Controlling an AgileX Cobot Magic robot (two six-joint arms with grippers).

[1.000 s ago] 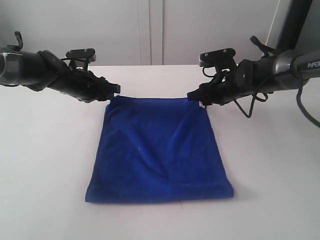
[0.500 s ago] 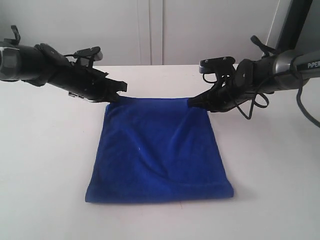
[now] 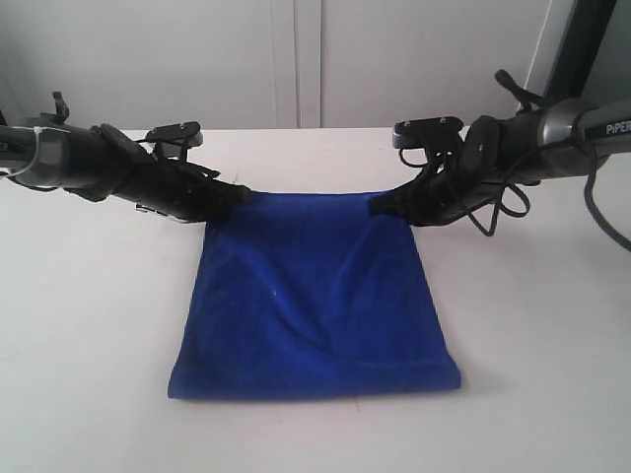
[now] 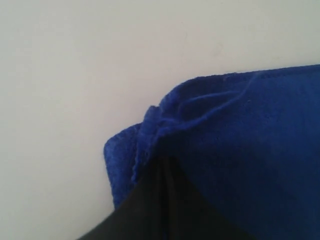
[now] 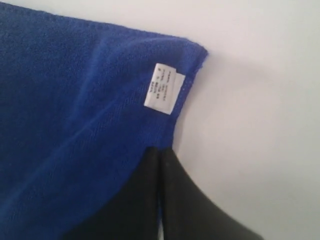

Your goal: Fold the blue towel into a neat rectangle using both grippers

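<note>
The blue towel (image 3: 315, 296) lies folded on the white table (image 3: 89, 296), its fold toward the front edge. My left gripper (image 3: 237, 193) sits low at the towel's far left corner. In the left wrist view, the left gripper (image 4: 162, 161) is shut on the bunched corner of the towel (image 4: 240, 130). My right gripper (image 3: 380, 205) is at the far right corner. The right wrist view shows the right gripper (image 5: 160, 151) shut on the edge of the towel (image 5: 75, 100), just below the white tag (image 5: 163, 88).
A pale wall with cabinet doors (image 3: 296, 59) stands behind the table. A dark post (image 3: 582, 49) rises at the back right. Loose cables (image 3: 493, 212) hang under the right arm. Bare table lies on both sides of the towel.
Both grippers have come down to the towel's far corners and closed. The left one also shifted slightly inward. The far edge still lies in about the same place.
</note>
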